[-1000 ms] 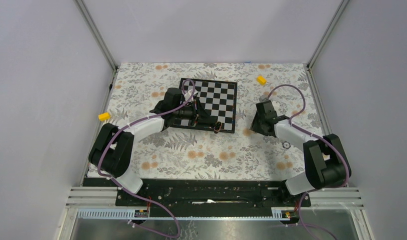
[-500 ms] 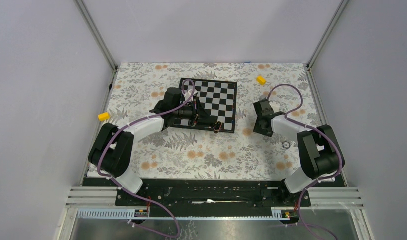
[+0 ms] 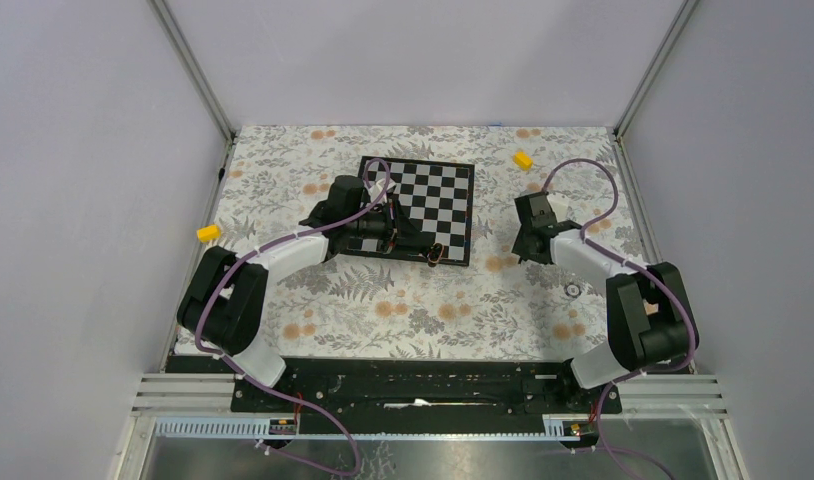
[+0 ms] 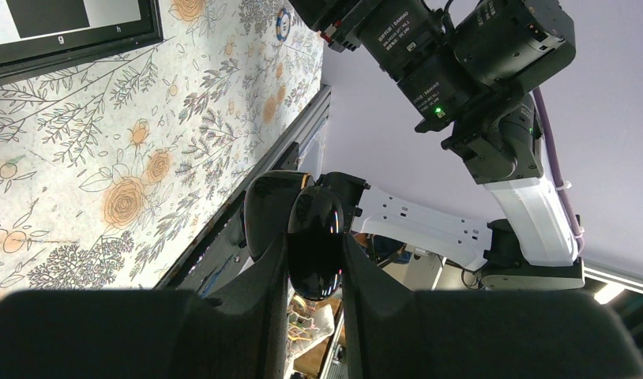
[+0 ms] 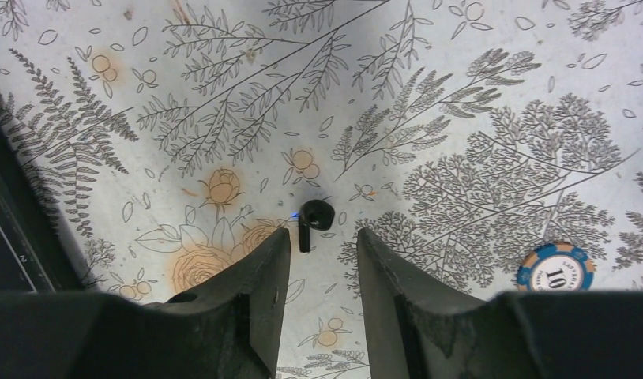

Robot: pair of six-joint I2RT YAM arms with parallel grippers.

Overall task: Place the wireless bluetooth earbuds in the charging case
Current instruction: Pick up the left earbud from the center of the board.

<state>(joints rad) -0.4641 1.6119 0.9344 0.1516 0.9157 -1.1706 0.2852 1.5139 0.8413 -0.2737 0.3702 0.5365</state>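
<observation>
The left gripper (image 4: 314,264) is pinching the glossy black charging case (image 4: 313,233) at lower centre. The floral tablecloth (image 4: 105,142) is filling the left side, the chessboard (image 4: 65,24) is peeking in at upper left, and the right arm (image 4: 476,95) is reaching across the upper right.

Three plain, pale lilac-grey walls close the space in: a back wall (image 3: 413,50), a left wall (image 3: 83,150) and a right wall (image 3: 753,120), joined at the far corners by slanting silvery metal posts (image 3: 193,70). Between them stands a table under a white cloth (image 3: 413,300) printed with grey ferns and orange flowers, and its near side is edged by a black plate (image 3: 433,378) and ribbed aluminium rails (image 3: 178,392), with a dull metal sheet (image 3: 463,455) below. The light is soft and even with only faint shadows, and the left wrist view catches a bright strip of light (image 4: 611,292) at its lower right.
</observation>
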